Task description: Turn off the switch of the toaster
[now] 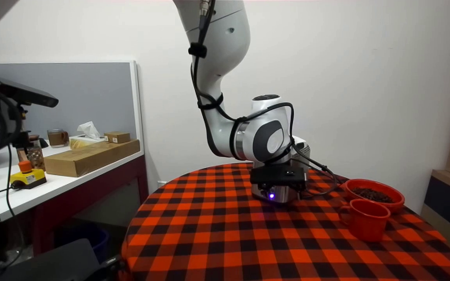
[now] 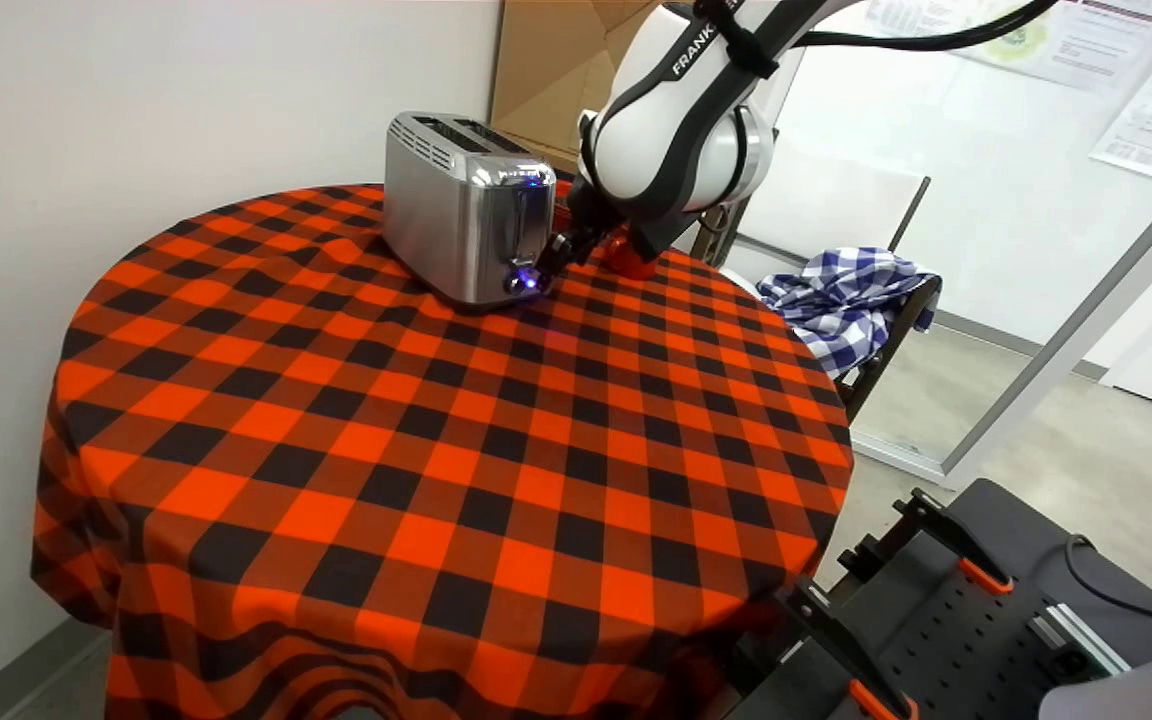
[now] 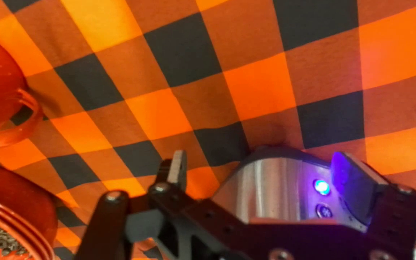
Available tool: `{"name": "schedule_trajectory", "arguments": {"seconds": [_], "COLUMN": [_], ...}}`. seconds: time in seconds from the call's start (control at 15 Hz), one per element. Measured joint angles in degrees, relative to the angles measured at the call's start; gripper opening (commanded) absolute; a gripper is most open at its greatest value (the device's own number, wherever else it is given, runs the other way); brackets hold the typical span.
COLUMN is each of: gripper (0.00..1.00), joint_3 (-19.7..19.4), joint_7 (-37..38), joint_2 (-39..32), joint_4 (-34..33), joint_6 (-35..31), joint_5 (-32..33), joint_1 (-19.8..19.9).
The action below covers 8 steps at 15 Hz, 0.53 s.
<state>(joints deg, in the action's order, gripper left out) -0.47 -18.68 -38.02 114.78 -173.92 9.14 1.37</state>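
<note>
The silver toaster point(image 2: 431, 215) stands upright on the checkered table, its dark slots on top. In an exterior view it point(image 1: 279, 198) is partly hidden behind the gripper and arm. In the wrist view its shiny end point(image 3: 262, 184) shows a button lit blue point(image 3: 322, 186) and an unlit button with a star-like symbol point(image 3: 324, 211). The blue light also shows in both exterior views. My gripper point(image 3: 264, 173) is open, with nothing held. Its right finger is very close to the lit button, overlapping the toaster's end; contact cannot be told. The left finger is over the cloth beside the toaster.
A red mug point(image 1: 369, 220) and a red bowl point(image 1: 399, 201) with dark bits stand beside the toaster. Both show at the left in the wrist view. A cable loops from the arm near the bowl. A white wall is behind the table; a white desk point(image 1: 104, 168) stands apart.
</note>
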Motion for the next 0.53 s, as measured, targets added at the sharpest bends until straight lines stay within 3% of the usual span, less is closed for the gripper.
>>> {"name": "schedule_trajectory", "arguments": {"seconds": [0.53], "gripper": [1.0], "joint_3": [1.0], "joint_7": [0.0], "joint_2": [-1.3], "joint_4": [0.0], "joint_6": [-1.2], "joint_5": [0.0], "joint_1": [1.3]}}
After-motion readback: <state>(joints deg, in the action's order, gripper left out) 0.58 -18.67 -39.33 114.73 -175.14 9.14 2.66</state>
